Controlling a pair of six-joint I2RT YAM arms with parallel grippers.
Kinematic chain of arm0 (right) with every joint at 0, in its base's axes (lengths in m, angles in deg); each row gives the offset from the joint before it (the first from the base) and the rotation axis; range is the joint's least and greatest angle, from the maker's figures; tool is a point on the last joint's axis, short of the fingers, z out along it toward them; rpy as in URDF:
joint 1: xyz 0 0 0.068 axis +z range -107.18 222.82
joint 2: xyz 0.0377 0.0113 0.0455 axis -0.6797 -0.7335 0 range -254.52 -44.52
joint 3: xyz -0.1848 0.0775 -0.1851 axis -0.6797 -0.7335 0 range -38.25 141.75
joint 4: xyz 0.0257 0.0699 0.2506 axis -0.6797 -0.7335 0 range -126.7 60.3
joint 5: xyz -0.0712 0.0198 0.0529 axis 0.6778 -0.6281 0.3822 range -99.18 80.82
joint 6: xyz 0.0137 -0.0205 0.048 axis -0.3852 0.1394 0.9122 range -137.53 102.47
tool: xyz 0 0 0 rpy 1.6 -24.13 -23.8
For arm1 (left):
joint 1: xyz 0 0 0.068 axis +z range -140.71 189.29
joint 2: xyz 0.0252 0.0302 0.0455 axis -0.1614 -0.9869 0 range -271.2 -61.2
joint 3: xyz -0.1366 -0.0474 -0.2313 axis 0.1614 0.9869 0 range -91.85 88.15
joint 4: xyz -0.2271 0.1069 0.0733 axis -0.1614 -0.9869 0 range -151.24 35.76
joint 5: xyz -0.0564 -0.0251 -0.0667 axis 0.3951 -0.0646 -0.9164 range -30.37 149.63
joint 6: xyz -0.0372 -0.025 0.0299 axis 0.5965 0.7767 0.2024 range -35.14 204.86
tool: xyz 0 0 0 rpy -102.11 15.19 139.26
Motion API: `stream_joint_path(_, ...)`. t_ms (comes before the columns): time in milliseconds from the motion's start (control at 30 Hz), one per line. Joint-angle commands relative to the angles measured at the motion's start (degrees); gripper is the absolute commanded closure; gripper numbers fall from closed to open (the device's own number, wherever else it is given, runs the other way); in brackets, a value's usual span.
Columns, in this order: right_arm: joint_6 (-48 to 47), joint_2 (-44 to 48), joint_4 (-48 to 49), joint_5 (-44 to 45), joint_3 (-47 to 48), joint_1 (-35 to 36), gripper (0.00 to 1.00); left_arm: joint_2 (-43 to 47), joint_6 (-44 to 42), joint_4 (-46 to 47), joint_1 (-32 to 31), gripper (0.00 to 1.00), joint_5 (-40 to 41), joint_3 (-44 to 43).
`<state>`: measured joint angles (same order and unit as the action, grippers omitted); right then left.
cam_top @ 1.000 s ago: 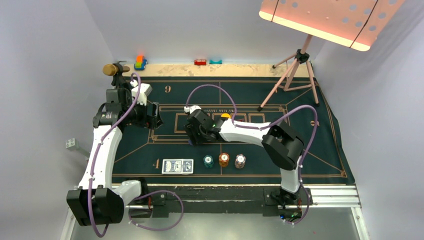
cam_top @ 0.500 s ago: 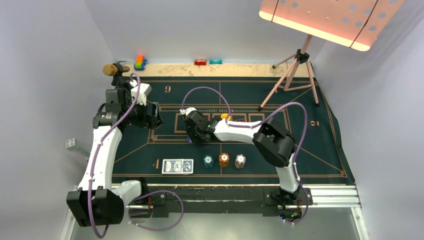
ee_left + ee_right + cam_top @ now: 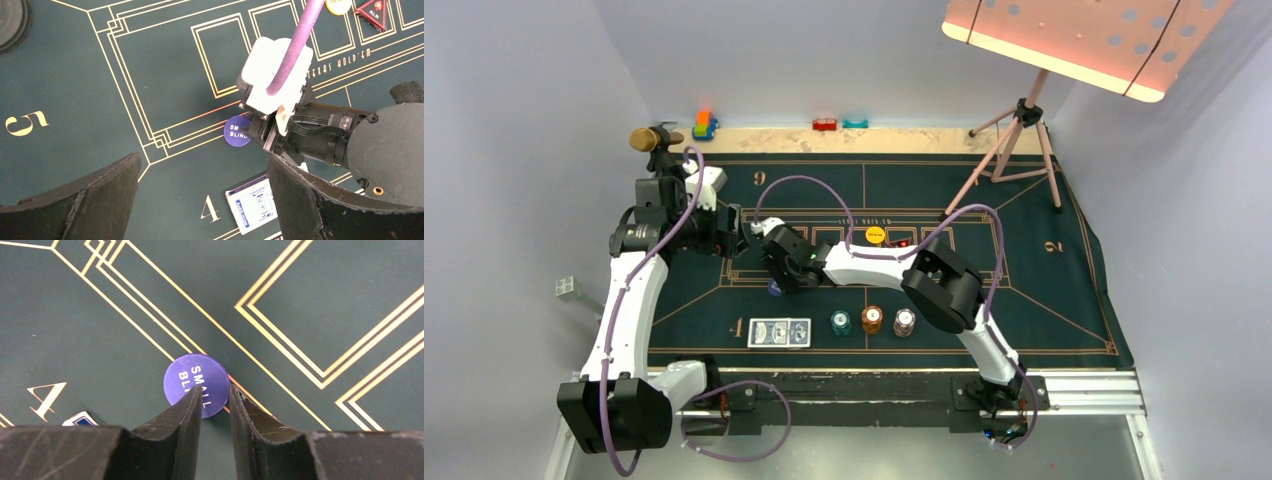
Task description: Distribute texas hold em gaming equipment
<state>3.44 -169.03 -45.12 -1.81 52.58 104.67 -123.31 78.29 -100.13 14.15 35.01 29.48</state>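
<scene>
The dark blue round plastic disc [image 3: 192,377] lies flat, straight ahead of my right end effector [image 3: 215,391]; my narrowed tips overlap its near edge. I do not grip it.

Two white robot arms bend over a dark green card mat [image 3: 1044,300], the right gripper [image 3: 776,283] stretched far left and low above a small dark blue disc [image 3: 773,291], the left gripper [image 3: 729,238] near it. Along the near edge lie a blue-and-white pack of playing cards [image 3: 779,332] and teal chips [image 3: 841,322], orange chips [image 3: 871,319] and red-and-white chips [image 3: 904,322]. A yellow disc [image 3: 875,235] sits mid-mat.
</scene>
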Motion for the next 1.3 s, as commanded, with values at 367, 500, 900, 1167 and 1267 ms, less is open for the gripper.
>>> stream_joint_path(367, 2.5, 17.4, 5.5, -0.5, -14.9, -8.4, 0.39, 0.5, 1.5, 1.6, 0.8, 0.00, 0.6, -0.6)
stream_joint_path(500, 2.6, 18.6, 0.5, 3.6, -17.1, -15.0, 0.40, 0.3, 1.3, 1.6, 0.7, 0.00, 0.5, -0.5)
stream_joint_path(900, 3.3, 15.6, -3.6, 10.4, -17.8, -20.8, 0.51, -0.3, 0.9, 1.4, 0.7, 0.00, -0.5, -0.6)
stream_joint_path(1167, 4.0, 14.8, -4.0, 11.4, -19.8, -21.6, 0.54, -0.3, 0.8, 1.4, 0.7, 0.00, -0.8, -0.5)
stream_joint_path(1267, 4.1, 13.9, -3.8, 11.6, -19.8, -22.4, 0.54, -0.3, 0.7, 1.3, 0.7, 0.00, -0.8, -0.5)
